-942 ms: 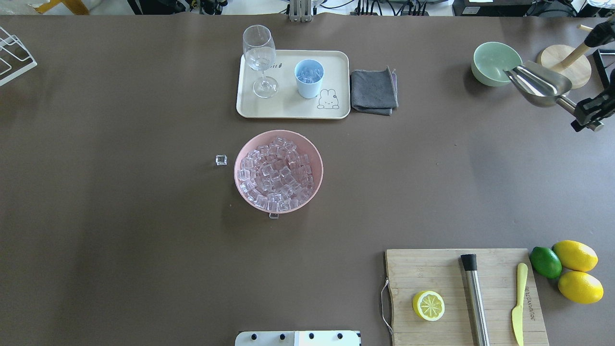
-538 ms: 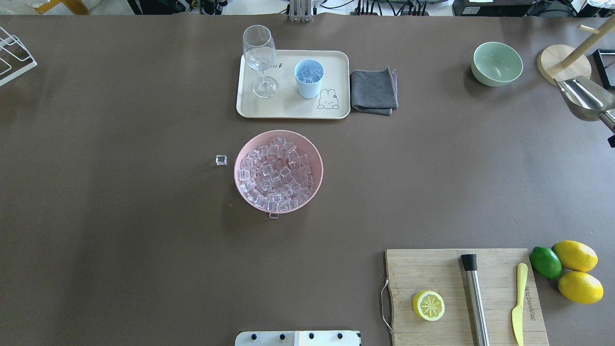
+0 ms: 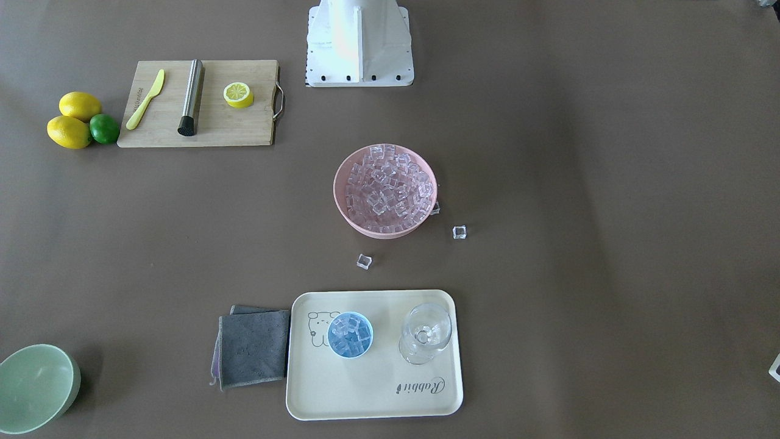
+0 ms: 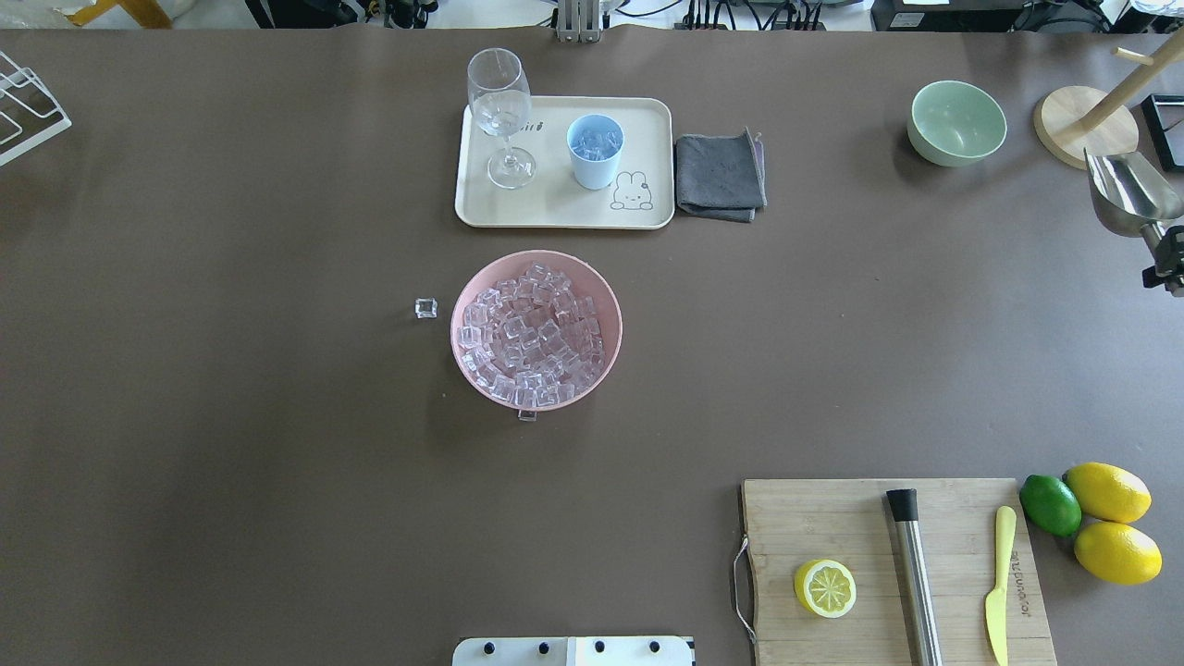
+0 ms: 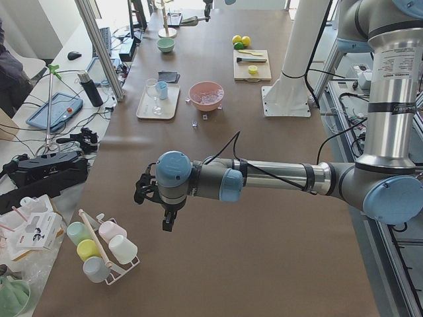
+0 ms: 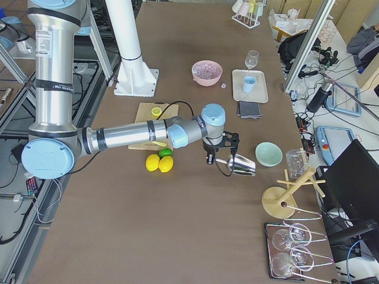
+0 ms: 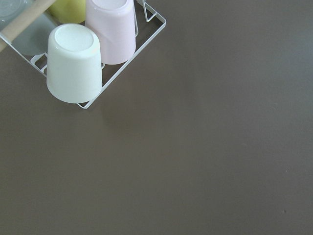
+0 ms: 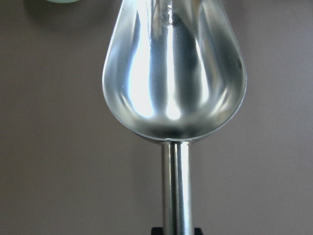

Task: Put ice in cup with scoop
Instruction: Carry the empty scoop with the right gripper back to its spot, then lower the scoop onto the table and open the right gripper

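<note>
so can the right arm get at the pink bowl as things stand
Probably yes: its tool holds the empty scoop off to the right, and only bare table lies between it and the pink bowl.

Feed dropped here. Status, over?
Right gripper shut on scoop, empty. Left gripper: empty, cannot tell if open or shut. Cup holds ice. Loose cubes beside pink bowl.
</note>
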`<state>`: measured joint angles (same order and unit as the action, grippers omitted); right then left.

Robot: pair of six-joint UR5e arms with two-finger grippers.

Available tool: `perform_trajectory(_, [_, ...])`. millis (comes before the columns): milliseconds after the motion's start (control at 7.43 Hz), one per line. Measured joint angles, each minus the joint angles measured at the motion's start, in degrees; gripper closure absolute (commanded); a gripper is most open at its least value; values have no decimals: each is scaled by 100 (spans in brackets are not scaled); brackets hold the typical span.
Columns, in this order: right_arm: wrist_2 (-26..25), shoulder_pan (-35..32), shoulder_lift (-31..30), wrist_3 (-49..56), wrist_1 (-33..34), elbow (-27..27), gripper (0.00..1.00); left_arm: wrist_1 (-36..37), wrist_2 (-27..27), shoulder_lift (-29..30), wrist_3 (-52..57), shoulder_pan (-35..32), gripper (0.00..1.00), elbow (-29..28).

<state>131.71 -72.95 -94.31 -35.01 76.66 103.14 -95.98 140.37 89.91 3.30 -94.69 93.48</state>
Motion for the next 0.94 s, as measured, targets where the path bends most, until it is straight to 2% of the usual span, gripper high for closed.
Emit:
perform_trajectory(135, [-10, 175, -34, -304, -531, -216, 100, 24, -1, -3, -2, 19, 1, 45])
perform_trajectory(269, [-22, 361, -46, -466, -772, -318, 100, 36, -1, -7, 1, 31, 1, 65])
perform_trajectory(942, [-37, 859, -105, -480, -925, -412, 100, 35, -4, -20, 31, 136, 1, 20])
